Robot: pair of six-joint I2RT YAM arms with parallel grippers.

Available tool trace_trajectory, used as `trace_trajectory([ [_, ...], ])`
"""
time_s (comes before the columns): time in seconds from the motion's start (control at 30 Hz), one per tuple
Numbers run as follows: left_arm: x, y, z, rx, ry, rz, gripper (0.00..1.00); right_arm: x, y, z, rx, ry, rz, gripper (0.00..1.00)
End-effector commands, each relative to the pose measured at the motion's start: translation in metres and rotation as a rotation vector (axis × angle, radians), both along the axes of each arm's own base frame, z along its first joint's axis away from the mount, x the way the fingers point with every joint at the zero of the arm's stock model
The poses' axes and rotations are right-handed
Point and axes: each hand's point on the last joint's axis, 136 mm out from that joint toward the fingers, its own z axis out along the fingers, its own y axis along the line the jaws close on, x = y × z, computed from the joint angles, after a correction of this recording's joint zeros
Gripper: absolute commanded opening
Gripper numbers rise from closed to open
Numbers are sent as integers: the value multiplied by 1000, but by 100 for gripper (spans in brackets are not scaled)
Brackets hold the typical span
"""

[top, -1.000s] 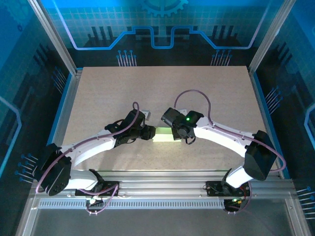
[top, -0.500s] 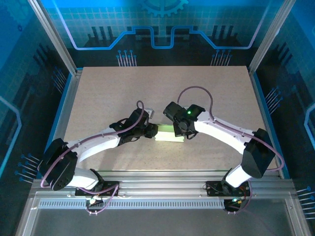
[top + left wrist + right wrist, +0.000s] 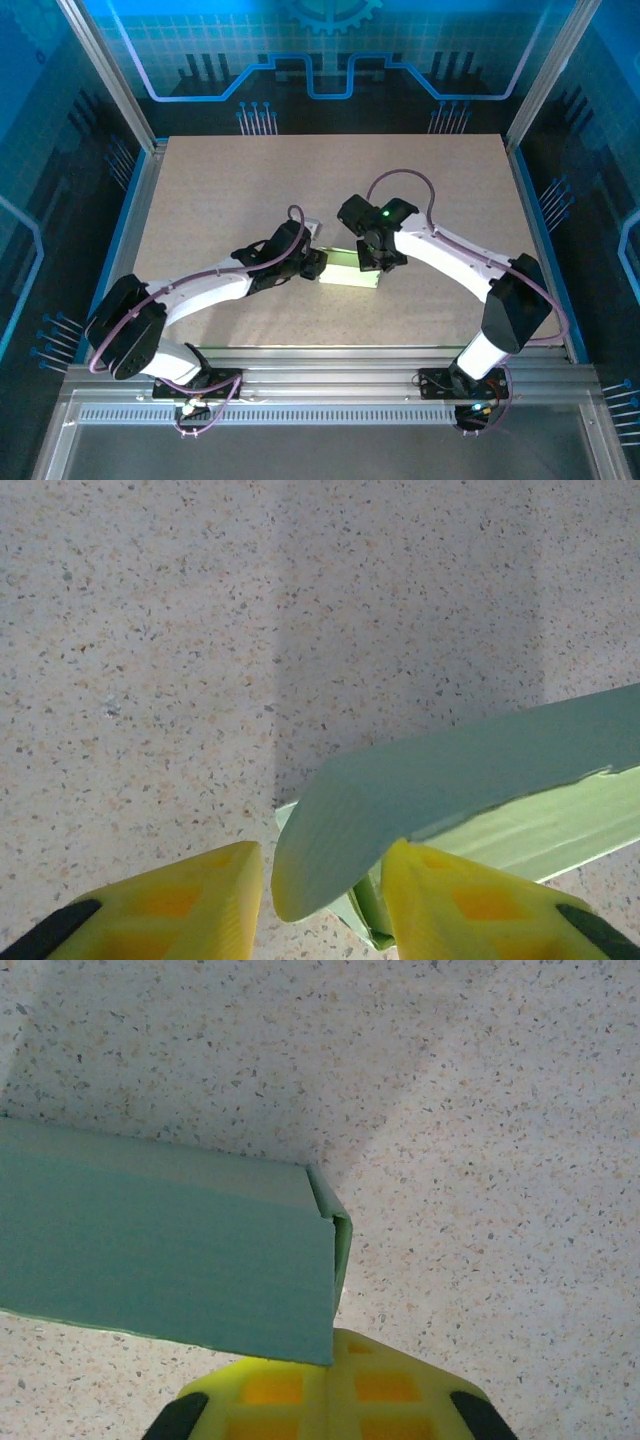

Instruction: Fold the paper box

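My left fingers (image 3: 318, 264) sit a bit apart with the rounded flap (image 3: 330, 830) of the pale green paper box (image 3: 350, 272) between them, touching one finger (can't tell if I'm actually squeezing it, honestly). My right fingers (image 3: 330, 1390) are pressed together right at the near corner of the box's other end. The box is held up above the speckled surface (image 3: 220, 190) between my two arms.
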Motion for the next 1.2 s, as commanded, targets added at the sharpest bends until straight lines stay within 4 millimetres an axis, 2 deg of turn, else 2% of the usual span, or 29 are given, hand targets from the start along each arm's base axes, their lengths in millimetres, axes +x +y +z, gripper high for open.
trace_trajectory([
  [0.0, -49, 35, -75, 244, 228, -54, 39, 3, 9, 8, 45, 17, 25, 0],
  [0.3, -48, 35, -76, 248, 226, -60, 39, 5, 9, 4, 52, 27, 16, 0],
  [0.43, -49, 35, -77, 255, 236, -57, 39, 10, 9, 9, 57, -26, 21, 0],
  [0.5, -49, 35, -79, 259, 245, -54, 39, 12, 9, 11, 62, -71, 24, 21],
  [0.53, -48, 34, -78, 257, 245, -54, 38, 12, 9, 11, 65, -85, 25, 25],
  [0.63, -49, 34, -79, 260, 256, -51, 38, 12, 11, 15, 90, -135, 36, 34],
  [0.8, -49, 38, -80, 277, 263, -42, 37, 8, 7, 22, 86, -204, 59, 42],
  [0.93, -49, 37, -79, 275, 264, -44, 37, 2, 0, 16, 60, -206, 46, 43],
  [1.07, -49, 37, -78, 276, 260, -48, 37, -1, -6, 7, 33, -186, 28, 36],
  [1.17, -50, 36, -78, 274, 260, -52, 37, 0, -8, 7, 17, -179, 29, 35],
])
